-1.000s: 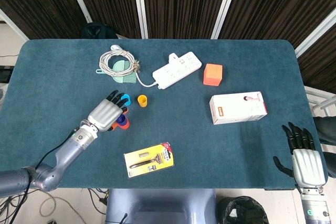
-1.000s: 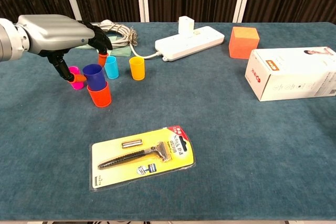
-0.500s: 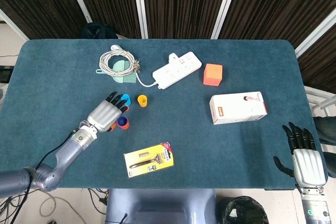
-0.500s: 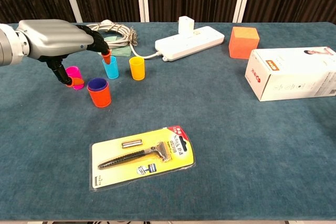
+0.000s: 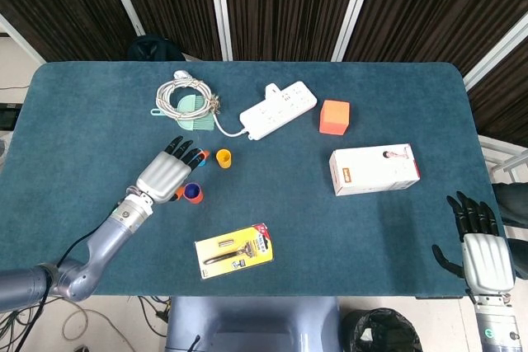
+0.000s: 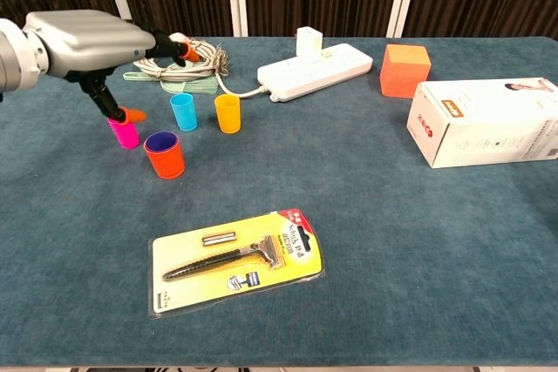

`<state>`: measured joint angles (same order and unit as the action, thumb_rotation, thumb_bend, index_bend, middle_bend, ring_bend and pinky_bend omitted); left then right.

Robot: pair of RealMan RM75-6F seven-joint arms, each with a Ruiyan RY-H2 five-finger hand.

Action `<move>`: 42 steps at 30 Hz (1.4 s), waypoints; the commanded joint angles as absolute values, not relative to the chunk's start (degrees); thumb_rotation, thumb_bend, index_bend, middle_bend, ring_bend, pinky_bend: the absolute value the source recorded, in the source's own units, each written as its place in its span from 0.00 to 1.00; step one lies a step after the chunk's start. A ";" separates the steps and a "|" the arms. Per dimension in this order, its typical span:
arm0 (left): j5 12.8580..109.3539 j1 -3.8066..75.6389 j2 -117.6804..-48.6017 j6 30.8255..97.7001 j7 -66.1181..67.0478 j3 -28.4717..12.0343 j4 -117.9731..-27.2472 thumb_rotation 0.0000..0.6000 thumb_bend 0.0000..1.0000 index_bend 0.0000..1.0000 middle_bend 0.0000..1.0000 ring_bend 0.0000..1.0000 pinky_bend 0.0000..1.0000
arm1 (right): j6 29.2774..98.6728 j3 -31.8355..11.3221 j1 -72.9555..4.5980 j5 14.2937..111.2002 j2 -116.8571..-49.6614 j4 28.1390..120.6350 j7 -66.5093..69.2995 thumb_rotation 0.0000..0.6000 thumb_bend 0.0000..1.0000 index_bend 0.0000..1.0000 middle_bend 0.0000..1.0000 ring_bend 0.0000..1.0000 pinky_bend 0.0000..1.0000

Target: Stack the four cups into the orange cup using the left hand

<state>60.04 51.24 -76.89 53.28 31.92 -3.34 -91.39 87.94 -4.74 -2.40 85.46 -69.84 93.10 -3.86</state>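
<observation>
The orange cup stands upright with a dark blue cup nested inside it. A pink cup stands just to its left. A light blue cup and a yellow cup stand behind. My left hand hovers above the pink cup with its fingers spread, holding nothing; its thumb tip is at the pink cup's rim. In the head view the hand hides the pink cup. My right hand stays at the table's front right corner, fingers apart.
A packaged razor lies in front of the cups. Behind them are a coiled cable, a white power strip and an orange block. A white box lies at the right.
The dark blue cup, held above the orange cup a second ago, now sits inside it. My left hand has let go, risen and moved back left, fingers spreading.
</observation>
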 commanded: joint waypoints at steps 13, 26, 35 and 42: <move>52.48 57.68 -81.93 46.12 31.71 -9.12 -82.26 1.00 0.30 0.16 0.12 0.00 0.00 | 85.94 -5.75 -3.08 82.46 -70.95 90.06 -3.97 1.00 0.34 0.09 0.04 0.09 0.04; 49.24 62.72 -89.88 40.53 30.94 -10.27 -70.20 1.00 0.29 0.22 0.12 0.00 0.00 | 84.90 -6.77 -3.30 79.62 -71.83 87.93 -4.76 1.00 0.34 0.09 0.04 0.09 0.04; 49.06 62.84 -92.06 39.44 30.44 -9.08 -66.81 1.00 0.29 0.26 0.12 0.00 0.00 | 84.86 -7.00 -3.32 79.26 -71.88 87.48 -4.45 1.00 0.34 0.09 0.04 0.09 0.04; 49.53 62.89 -93.83 39.17 29.90 -8.56 -64.16 1.00 0.29 0.26 0.12 0.00 0.00 | 85.01 -6.91 -3.26 79.43 -71.81 87.54 -4.52 1.00 0.34 0.09 0.04 0.09 0.04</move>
